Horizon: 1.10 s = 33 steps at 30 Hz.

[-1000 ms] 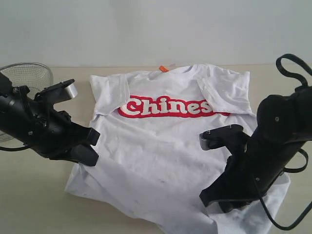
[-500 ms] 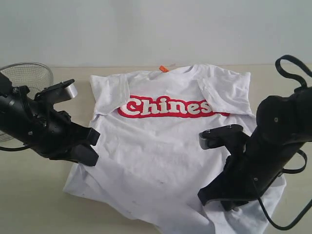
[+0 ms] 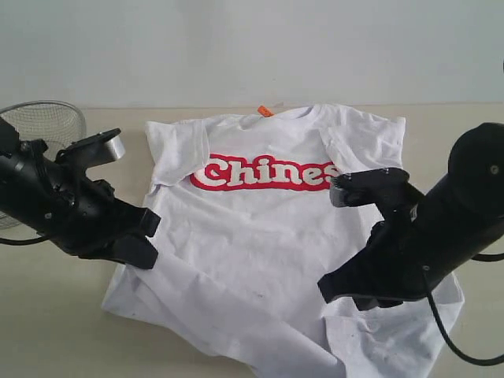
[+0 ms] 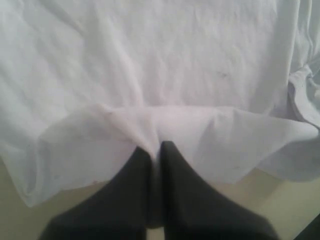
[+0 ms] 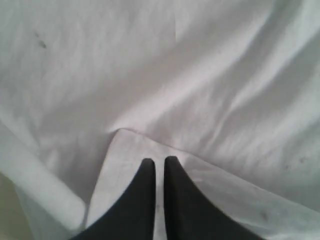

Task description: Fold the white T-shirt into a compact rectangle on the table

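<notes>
A: Exterior view: showing the white T-shirt (image 3: pixel 260 236) lying chest-up on the table (image 3: pixel 47 331), red lettering band (image 3: pixel 268 173) facing up, orange neck tag (image 3: pixel 264 111) at the far edge, hem (image 3: pixel 205 331) rumpling at the near edge between both arms. Requesting the risk check first, then jaw status.

B: Flagging slip risk: pinching only a thin bite of cloth on the left side, so possibly losing it during a carry toward the collar. Flagging layer risk: possibly catching just the top layer, leaving the back layer on the table and skewing the fold. Flagging uneven travel: lifting one side ahead of the other, dragging the shirt crooked. Noting the wire mesh bowl (image 3: pixel 47 118) near the left arm; possibly brushing it on a wide swing.

A: Requesting jaws, left wrist view.

B: Reading the left gripper (image 4: pixel 155 150) as clamped tight, tips pressing together on a raised ridge of the hem, cloth gathering at the tips.

A: Requesting jaws, right wrist view.

B: Reading the right gripper (image 5: pixel 159 162) as closed to a thin slit, hovering empty above a turned-over flap of the shirt. Not resolving single-layer versus double-layer capture on the left side.
</notes>
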{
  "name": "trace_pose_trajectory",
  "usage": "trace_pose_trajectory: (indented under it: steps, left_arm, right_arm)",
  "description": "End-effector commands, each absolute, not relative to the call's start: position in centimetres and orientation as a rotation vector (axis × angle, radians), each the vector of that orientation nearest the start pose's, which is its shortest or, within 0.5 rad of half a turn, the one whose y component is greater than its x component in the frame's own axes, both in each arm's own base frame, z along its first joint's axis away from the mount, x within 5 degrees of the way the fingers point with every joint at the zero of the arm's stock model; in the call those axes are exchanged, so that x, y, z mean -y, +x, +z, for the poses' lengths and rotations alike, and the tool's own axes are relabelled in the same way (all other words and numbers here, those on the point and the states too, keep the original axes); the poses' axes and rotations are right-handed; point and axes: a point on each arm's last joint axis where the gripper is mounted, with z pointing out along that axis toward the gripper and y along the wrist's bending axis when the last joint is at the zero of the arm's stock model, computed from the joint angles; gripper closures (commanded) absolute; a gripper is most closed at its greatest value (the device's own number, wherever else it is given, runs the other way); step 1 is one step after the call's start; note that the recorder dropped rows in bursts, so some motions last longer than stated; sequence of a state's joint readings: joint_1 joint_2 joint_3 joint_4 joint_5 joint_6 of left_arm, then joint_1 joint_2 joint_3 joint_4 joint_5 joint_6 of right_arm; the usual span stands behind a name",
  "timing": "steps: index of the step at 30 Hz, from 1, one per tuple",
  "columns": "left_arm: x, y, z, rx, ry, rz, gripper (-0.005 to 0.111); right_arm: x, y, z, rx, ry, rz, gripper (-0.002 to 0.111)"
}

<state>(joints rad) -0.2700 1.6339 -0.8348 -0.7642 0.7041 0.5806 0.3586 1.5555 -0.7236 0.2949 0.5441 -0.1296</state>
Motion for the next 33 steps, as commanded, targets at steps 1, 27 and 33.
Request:
trace_pose_trajectory:
  steps: [1,27,33]
  left_arm:
    - [11.5,26.4,17.9,-2.790,0.431,-0.725,0.102]
    - [11.4,26.6,17.9,-2.776,0.424,-0.704,0.102]
    - [11.4,26.6,17.8,-2.778,0.438,-0.693,0.102]
  right_arm:
    - [-10.2,23.8,16.4,-2.841,-0.448,0.270,0.107]
    - [-13.1,23.9,11.6,-2.953,-0.428,0.354,0.031]
    - [-13.1,23.6,10.6,-2.996,-0.478,0.314,0.054]
